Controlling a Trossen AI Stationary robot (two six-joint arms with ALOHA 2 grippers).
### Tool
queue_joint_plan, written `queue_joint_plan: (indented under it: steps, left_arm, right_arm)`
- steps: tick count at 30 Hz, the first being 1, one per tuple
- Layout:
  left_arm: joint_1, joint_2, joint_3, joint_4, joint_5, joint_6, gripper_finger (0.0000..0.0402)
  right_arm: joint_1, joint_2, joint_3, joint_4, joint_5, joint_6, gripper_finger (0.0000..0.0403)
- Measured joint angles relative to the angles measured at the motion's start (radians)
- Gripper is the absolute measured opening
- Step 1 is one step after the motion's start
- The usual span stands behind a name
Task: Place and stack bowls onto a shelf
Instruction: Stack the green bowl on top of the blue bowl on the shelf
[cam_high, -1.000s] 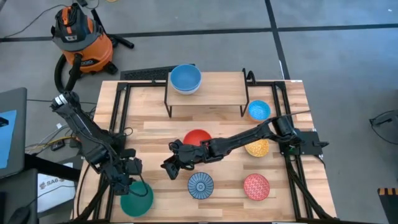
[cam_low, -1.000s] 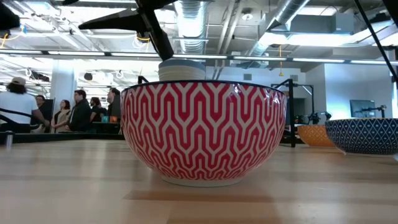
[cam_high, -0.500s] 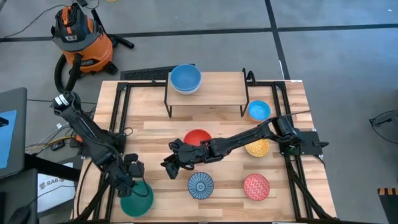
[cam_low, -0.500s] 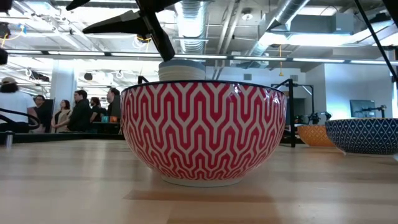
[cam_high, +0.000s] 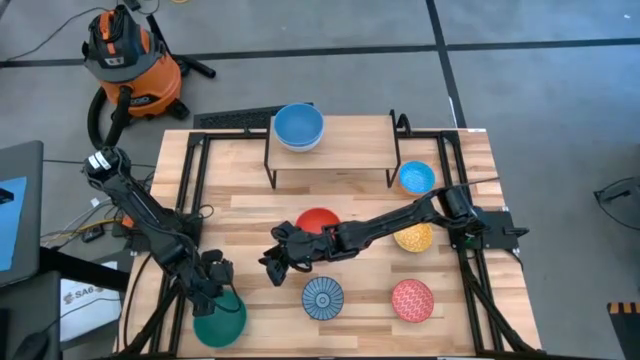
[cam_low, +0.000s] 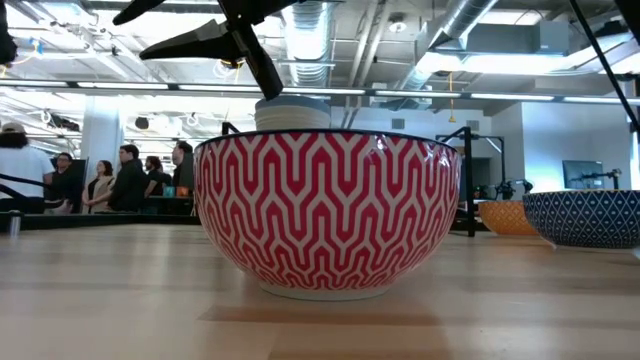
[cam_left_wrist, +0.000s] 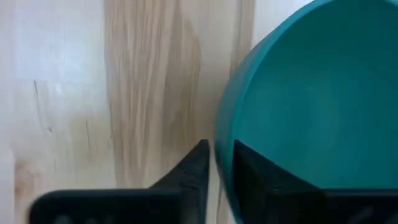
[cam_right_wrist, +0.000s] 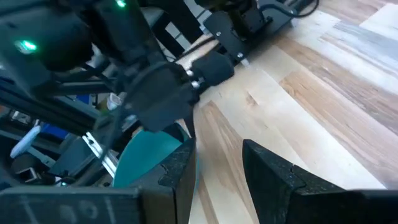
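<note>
The teal green bowl (cam_high: 222, 320) stands on its base at the table's near left corner. My left gripper (cam_high: 213, 291) is down at the bowl's far rim and shut on it. My right gripper (cam_high: 270, 268) hangs open mid-table, just left of the red bowl (cam_high: 318, 222), touching nothing. The shelf (cam_high: 350, 150) stands at the far edge; on its left end a blue bowl (cam_high: 298, 125) sits stacked in a white one. A blue patterned bowl (cam_high: 323, 297), a pink-red bowl (cam_high: 412, 300), a yellow bowl (cam_high: 415, 238) and a small blue bowl (cam_high: 416, 178) rest on the table. My left gripper (cam_left_wrist: 217, 152) pinches the teal bowl's rim (cam_left_wrist: 221, 134) on the bowl's far side, one finger (cam_left_wrist: 249, 171) inside the bowl and one finger (cam_left_wrist: 194, 168) outside its wall. The fingers come slanting down from above. The bowl rests upright on the table.
Black frame rails (cam_high: 190, 190) run along the table's left and right sides. An orange shop vacuum (cam_high: 125, 60) stands on the floor beyond the far left corner. In the low view the pink-red zigzag bowl (cam_low: 328, 210) fills the foreground, with people in the room behind.
My left gripper has come down and a little toward the table's near edge, onto the teal bowl's rim. The bowl has stayed in place. My right arm has kept still.
</note>
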Motion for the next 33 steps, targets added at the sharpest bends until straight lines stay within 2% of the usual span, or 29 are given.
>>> queue_joint_plan:
  steps: [3,10,16,22,26,29,33]
  left_arm:
    - [0.0,0.0,-0.012,-0.008,0.0,-0.028,0.0006]
    - [0.001,0.0,0.005,-0.03,-0.044,-0.07,0.0]
    - [0.045,-0.001,0.123,-0.223,-0.154,-0.088,0.0]
    - [0.143,-0.004,0.321,-0.473,-0.327,-0.042,0.0]
    - [0.243,-0.005,0.44,-0.566,-0.47,-0.041,0.0]
    - [0.325,-0.003,0.491,-0.528,-0.578,-0.039,0.0]
    - [0.445,0.005,0.512,-0.387,-0.682,0.03,0.0]
  right_arm:
    - [0.0,-0.005,0.0,-0.001,0.0,0.0,0.0159]
    - [0.003,-0.065,0.0,-0.073,0.006,-0.025,0.0159]
    - [0.0,-0.124,0.005,-0.13,0.029,-0.059,0.0159]
    - [-0.013,-0.215,0.0,-0.253,0.049,-0.139,0.0159]
    - [-0.031,-0.294,0.002,-0.337,0.108,-0.223,0.0159]
    - [-0.047,-0.347,0.011,-0.407,0.158,-0.354,0.0159]
    - [-0.079,-0.428,0.063,-0.497,0.19,-0.548,0.0159]
